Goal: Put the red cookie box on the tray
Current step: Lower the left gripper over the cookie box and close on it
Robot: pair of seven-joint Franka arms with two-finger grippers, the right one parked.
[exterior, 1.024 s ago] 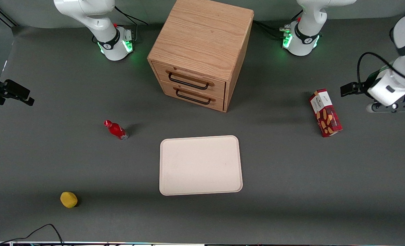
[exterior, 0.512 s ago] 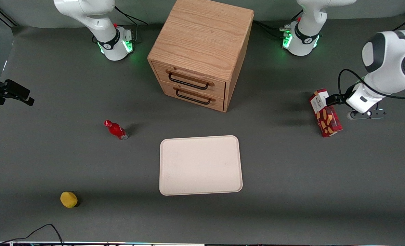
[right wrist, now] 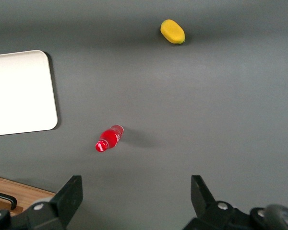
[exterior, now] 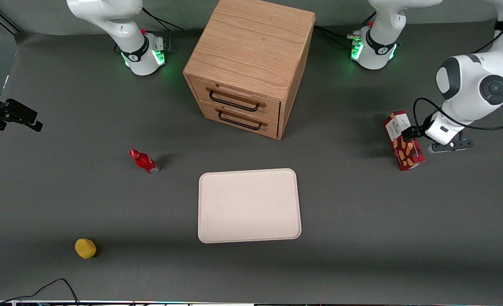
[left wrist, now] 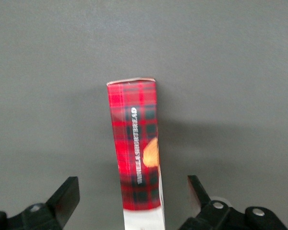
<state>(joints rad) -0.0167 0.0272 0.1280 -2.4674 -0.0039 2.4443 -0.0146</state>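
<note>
The red cookie box (exterior: 405, 148) lies on its long narrow side on the table toward the working arm's end, its white label end farther from the front camera. My left gripper (exterior: 409, 134) hovers over the box near that label end. In the left wrist view the plaid narrow side of the box (left wrist: 137, 158) runs between my two black fingers (left wrist: 67, 197), and the gripper (left wrist: 133, 194) is open and straddles the box without touching it. The cream-white tray (exterior: 217, 187) lies flat at the table's middle, well apart from the box.
A wooden two-drawer cabinet (exterior: 251, 63) stands farther from the front camera than the tray. A small red bottle (exterior: 144, 161) and a yellow object (exterior: 85, 248) lie toward the parked arm's end of the table.
The left arm has come down toward the cookie box, and its open gripper now sits lower over the box. The box and tray have not moved.
</note>
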